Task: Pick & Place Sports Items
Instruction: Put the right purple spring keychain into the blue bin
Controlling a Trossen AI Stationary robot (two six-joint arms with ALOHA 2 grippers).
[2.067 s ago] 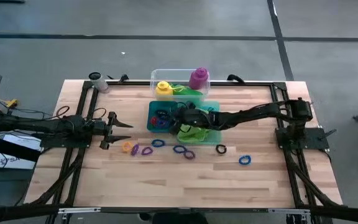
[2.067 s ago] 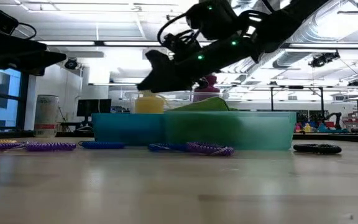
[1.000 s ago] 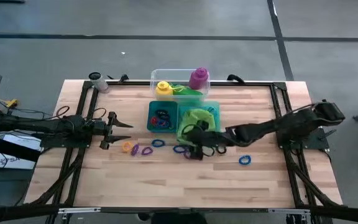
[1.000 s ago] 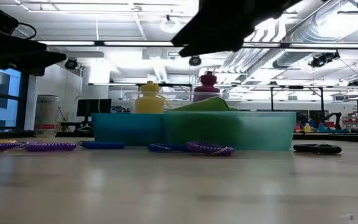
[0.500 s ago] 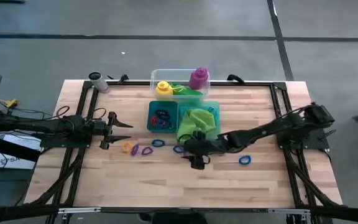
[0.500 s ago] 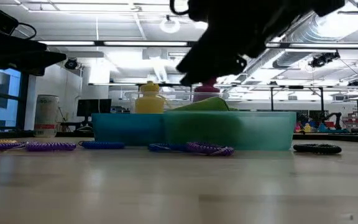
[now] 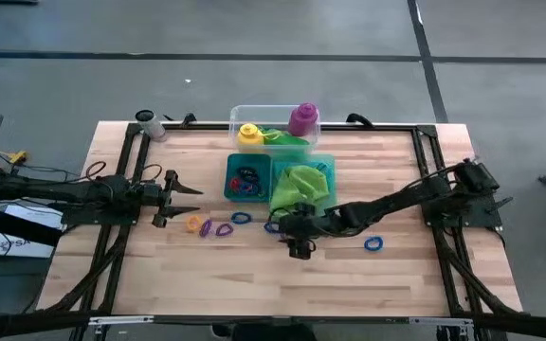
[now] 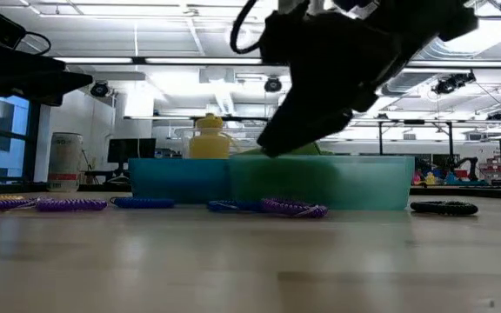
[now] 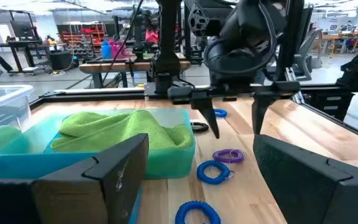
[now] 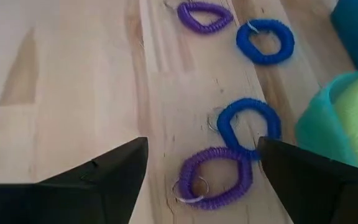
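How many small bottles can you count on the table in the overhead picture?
2. The yellow bottle stands in the left end of the clear tub, the purple bottle in its right end, by the table's far edge. None seems hidden.

no readable text (labels too small)

Bright even overhead light, ceiling strips glaring (low view), arm backlit black, foreground tabletop blurred
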